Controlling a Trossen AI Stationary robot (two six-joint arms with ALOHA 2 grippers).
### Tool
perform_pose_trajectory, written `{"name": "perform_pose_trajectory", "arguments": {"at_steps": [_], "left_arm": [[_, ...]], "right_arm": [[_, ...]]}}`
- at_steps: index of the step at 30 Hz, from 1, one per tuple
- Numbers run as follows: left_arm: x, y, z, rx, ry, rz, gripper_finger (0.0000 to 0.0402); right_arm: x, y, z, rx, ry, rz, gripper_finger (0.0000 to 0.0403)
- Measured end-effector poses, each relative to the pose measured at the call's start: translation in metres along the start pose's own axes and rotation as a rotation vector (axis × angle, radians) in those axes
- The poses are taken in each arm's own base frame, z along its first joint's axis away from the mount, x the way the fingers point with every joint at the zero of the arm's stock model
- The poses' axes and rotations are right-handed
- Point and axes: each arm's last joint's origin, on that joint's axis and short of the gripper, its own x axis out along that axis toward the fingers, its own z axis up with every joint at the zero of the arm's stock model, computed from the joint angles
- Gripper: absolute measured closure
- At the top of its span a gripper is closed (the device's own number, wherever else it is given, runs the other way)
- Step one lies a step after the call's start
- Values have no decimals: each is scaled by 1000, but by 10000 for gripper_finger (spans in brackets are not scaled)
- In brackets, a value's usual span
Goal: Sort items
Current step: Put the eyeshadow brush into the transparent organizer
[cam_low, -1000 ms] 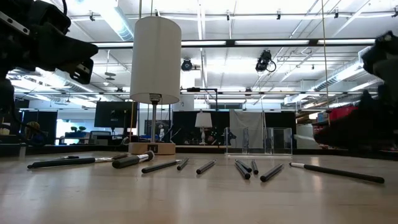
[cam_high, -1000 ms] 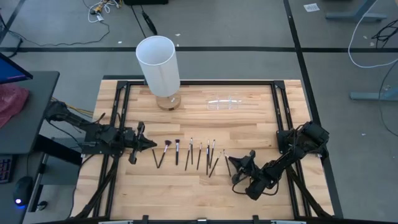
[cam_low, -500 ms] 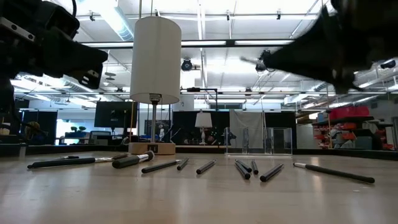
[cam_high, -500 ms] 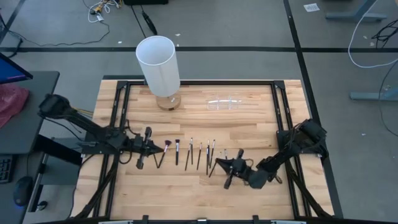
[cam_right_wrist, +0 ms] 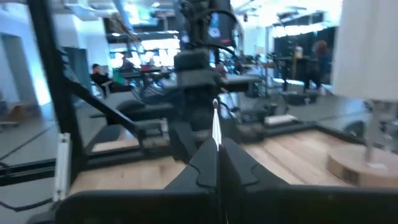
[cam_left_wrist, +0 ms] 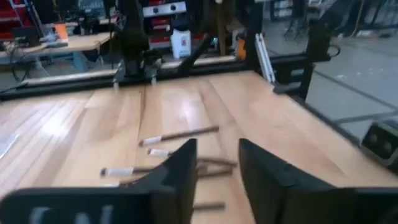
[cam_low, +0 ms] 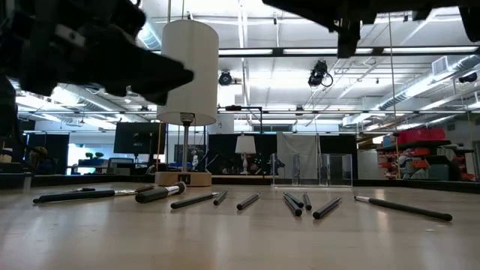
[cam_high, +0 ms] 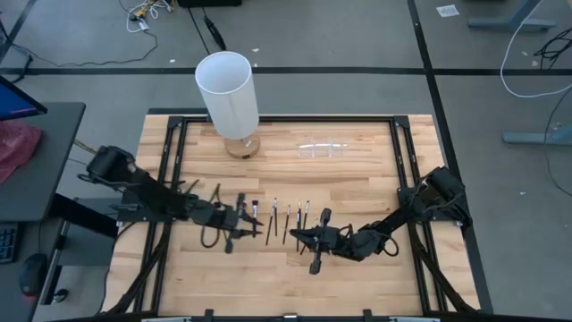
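A row of thin brushes (cam_high: pixel 277 221) is laid across the middle of the wooden worktop (cam_high: pixel 357 183); in the low view the brushes (cam_low: pixel 247 200) are seen lying flat, side by side, with their dark handles pointing near; one long brush (cam_low: pixel 403 208) is set apart at the right end.

The left pincer (cam_high: pixel 243 225) is reached in from the left and is held over the left end of the row; in its wrist view its two dark fingers (cam_left_wrist: pixel 180 177) are seen parted with a gap between them, and nothing is held; a few brushes (cam_left_wrist: pixel 177 135) are seen on the wood just past them.

The right pincer (cam_high: pixel 308 240) is reached in from the right and is held at the near right end of the row; its fingers (cam_right_wrist: pixel 211 163) are pressed together; a thin pale stick (cam_right_wrist: pixel 216 127) is seen standing up from between them.

A tall white tube (cam_high: pixel 227 92) on a round wooden base is stood at the far left of the worktop; a small clear holder (cam_high: pixel 323 148) is placed to its right.
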Motion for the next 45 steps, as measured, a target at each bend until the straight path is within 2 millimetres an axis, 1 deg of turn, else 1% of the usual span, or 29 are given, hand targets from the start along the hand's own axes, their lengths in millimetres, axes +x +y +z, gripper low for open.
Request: {"name": "perform_pose_trajectory", "arguments": {"at_steps": [3, 6, 9, 12, 19, 25, 28, 36, 45], "left_arm": [[13, 0, 8, -12, -86, -21, 231], [19, -1, 18, -8, -204, -63, 205], [25, -2, 28, -16, -293, -69, 197], [34, -4, 35, 0, -325, -77, 200], [51, -8, 42, 7, -353, -104, 217], [57, -9, 50, 5, -376, -101, 236], [58, -8, 52, 6, -385, -97, 255], [59, -7, 50, 8, -368, -97, 317], [59, -7, 50, 9, -361, -97, 368]], "right_arm": [[2, 3, 4, -3, -14, 38, 402], [3, 4, 5, -5, -17, 42, 402], [3, 5, 5, -5, -18, 61, 401], [3, 5, 5, -16, -20, 73, 401], [3, 5, 5, -20, -24, 75, 401], [3, 5, 5, -20, -25, 83, 401], [3, 5, 5, -20, -25, 83, 401], [3, 5, 6, -19, -26, 84, 401], [3, 5, 6, -20, -25, 84, 401]]}}
